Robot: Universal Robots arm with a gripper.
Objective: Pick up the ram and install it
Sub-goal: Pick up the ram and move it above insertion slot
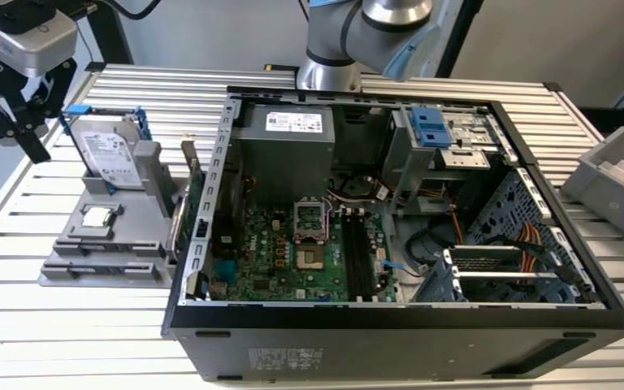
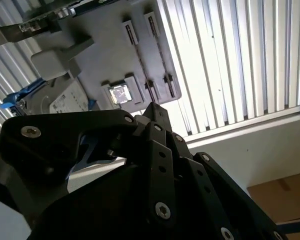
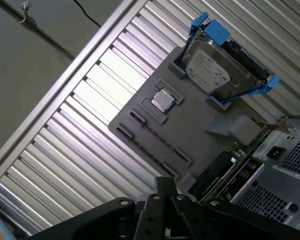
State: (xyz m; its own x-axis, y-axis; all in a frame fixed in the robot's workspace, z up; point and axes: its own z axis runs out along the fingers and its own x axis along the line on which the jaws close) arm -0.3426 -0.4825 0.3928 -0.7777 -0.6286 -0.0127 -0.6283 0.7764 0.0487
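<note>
Exterior view: jaws point(image 1: 36, 153) pressed together, empty, above desk point(image 1: 74, 333) beside gray holder point(image 1: 71, 244). First wrist view: ram point(image 3: 157, 136) on edge in holder, ahead of jaws, w/ long axis along holder's nearest edge.

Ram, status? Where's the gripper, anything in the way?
Gripper carries nothing, up at the exterior view's left of the hard drive. Ram, likely the thin strip in the gray holder's slot, not gripped. Nothing between gripper and holder.
</note>
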